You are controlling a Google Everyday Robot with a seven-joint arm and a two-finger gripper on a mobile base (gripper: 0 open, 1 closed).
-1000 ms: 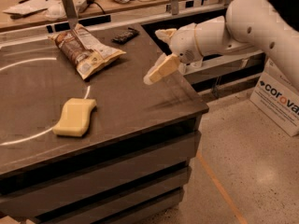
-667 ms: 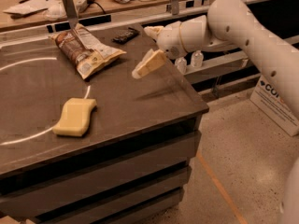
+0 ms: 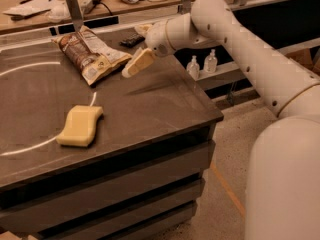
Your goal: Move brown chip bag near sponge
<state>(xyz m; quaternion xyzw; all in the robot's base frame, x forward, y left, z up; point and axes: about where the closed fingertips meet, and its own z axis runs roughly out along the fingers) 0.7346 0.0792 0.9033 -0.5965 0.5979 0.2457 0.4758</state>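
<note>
I see the brown chip bag [image 3: 89, 54], crinkled brown-and-cream foil, lying flat just left of my gripper [image 3: 131, 70], which hangs by its right corner. The wavy-sided pale yellow sponge [image 3: 80, 125] lies flat, well apart, left of the gripper and nearer the camera.

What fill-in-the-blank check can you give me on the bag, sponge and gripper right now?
The gripper hovers closer to the ____ than to the sponge. The brown chip bag lies ____ from the camera than the sponge. Both rest on the dark ____. Missing: brown chip bag; farther; table.
</note>
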